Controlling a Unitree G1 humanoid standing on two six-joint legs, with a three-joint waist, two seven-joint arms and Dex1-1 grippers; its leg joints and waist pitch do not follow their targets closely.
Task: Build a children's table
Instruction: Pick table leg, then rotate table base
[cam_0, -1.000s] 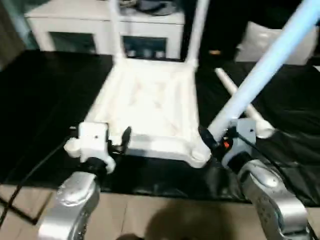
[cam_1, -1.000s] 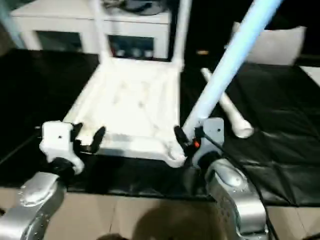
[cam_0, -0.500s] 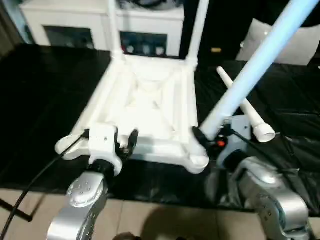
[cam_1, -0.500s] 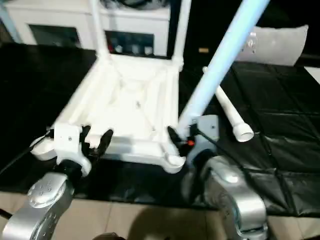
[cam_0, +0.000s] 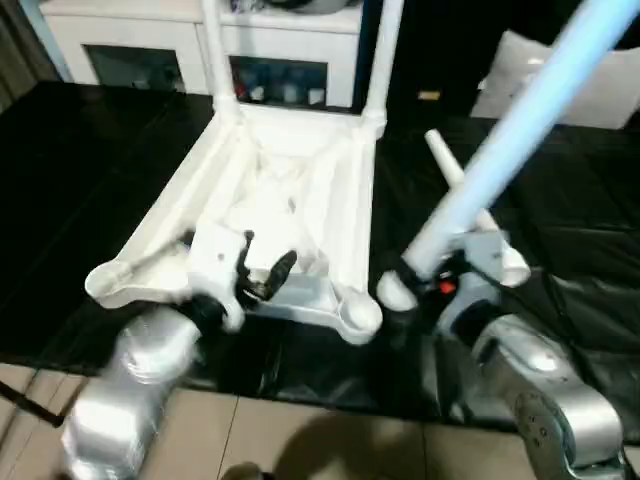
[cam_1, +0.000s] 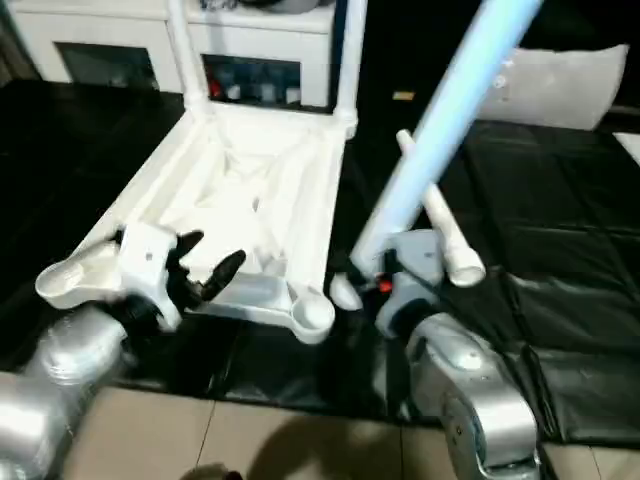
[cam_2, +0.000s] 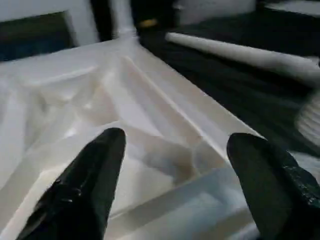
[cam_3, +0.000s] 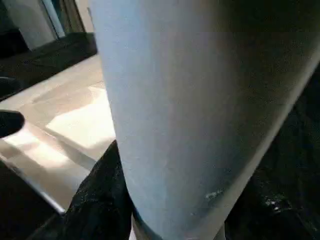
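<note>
The white plastic square table top is lying upside down on the black mat-covered tabletop, its ribbed underside facing up. Two white tapered legs are standing upright in its far corner sockets. The left gripper is hovering over the near edge of the table top with its two black fingers spread apart, holding nothing. The right gripper is pinching the lower part of a third long white tubular leg, which is slanting up and away to the right, its lower end just beside the empty near right corner socket. A fourth white leg is lying on the tabletop behind the right gripper.
</note>
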